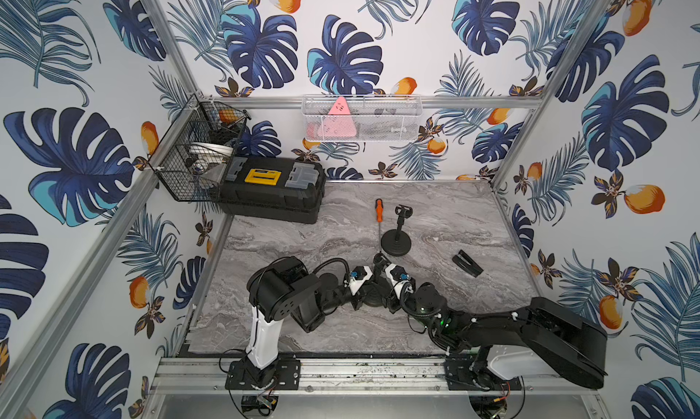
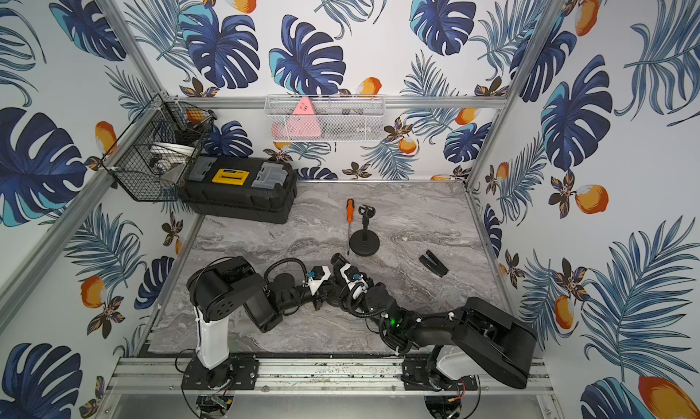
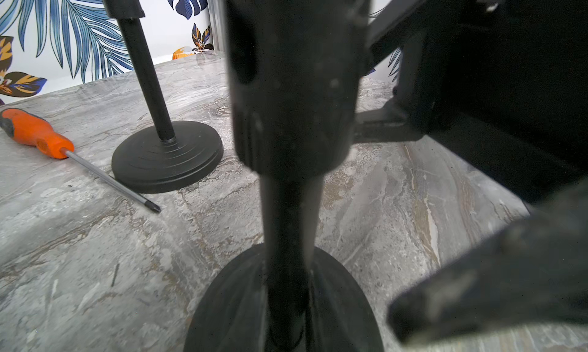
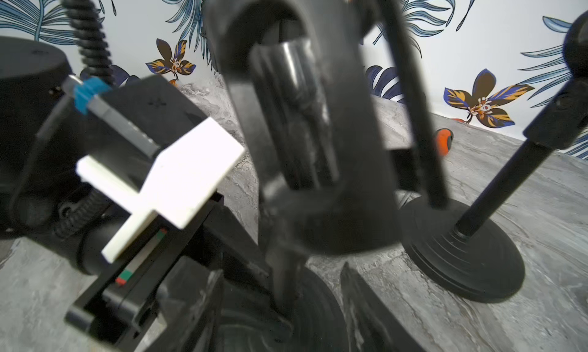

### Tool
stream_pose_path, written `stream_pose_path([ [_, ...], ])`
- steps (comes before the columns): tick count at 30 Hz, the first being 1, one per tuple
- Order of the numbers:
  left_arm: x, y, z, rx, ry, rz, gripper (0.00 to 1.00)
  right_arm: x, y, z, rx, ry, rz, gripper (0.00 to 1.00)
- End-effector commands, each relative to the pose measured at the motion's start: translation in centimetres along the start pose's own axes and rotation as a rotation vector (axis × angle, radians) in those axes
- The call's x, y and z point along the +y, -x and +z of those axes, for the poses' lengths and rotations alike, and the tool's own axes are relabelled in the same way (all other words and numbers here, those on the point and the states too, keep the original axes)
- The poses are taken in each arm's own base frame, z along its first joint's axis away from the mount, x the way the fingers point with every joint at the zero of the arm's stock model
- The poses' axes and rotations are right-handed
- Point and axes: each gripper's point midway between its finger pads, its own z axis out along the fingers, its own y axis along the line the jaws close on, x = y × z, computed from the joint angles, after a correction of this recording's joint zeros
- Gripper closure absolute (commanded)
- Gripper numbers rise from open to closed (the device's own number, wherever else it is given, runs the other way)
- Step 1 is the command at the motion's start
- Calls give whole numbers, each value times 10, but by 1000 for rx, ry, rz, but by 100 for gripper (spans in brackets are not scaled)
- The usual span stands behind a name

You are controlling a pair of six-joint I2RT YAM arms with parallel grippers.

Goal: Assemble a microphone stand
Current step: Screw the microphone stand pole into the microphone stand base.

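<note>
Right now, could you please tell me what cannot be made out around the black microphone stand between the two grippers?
- Round black stand base: in both top views, largely covered by the left gripper and right gripper.
- Where the thin black pole meets that base: left wrist view, blurred and cut by the bottom edge.
- What the left gripper clamps: no view shows its fingertips sharply.

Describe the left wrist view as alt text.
Close-up of a black pole rising from a round base on the marble table. Beyond it is a second stand, an orange-handled screwdriver lying beside its base.
</note>
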Motion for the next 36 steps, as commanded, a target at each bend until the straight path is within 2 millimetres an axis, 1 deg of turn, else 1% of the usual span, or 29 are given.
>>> stream_pose_path([
  [1, 0, 4, -1, -18, 4, 17, 87, 8, -15, -10, 95, 84, -25, 38],
  [3, 0, 5, -1, -19, 3, 20, 87, 11, -14, -17, 107, 156, -14, 38],
  [5, -1, 5, -1, -18, 1, 24, 87, 7, -16, -22, 124, 225, 2, 38],
  [8, -1, 3, -1, -14, -2, 25, 87, -9, -12, -28, 112, 303, 56, 40],
  [10, -2, 2, 0, -12, -6, 23, 87, -15, -13, -26, 116, 346, 54, 41],
  [11, -2, 2, 0, -13, -8, 23, 87, -15, -14, -24, 124, 372, 44, 42],
  [13, -3, 0, 1, -9, -10, 23, 87, -8, -16, -23, 111, 436, -3, 43],
  [16, -4, -1, 2, -7, -16, 22, 87, 1, -19, -19, 77, 516, -105, 43],
  [21, -6, -3, 4, 4, -18, 34, 87, 4, -20, -4, 73, 561, -144, 43],
  [25, -6, -1, 3, 1, -14, 43, 87, -1, -10, 0, 4, 550, -129, 45],
  [28, -7, 0, 3, 2, -15, 46, 87, -6, -9, 5, -11, 545, -105, 47],
  [32, -8, 1, 4, 9, -11, 52, 87, -8, -7, 8, -81, 533, -79, 52],
  [36, -7, -3, 4, 18, -10, 49, 86, -9, -14, 13, -114, 527, -34, 53],
])
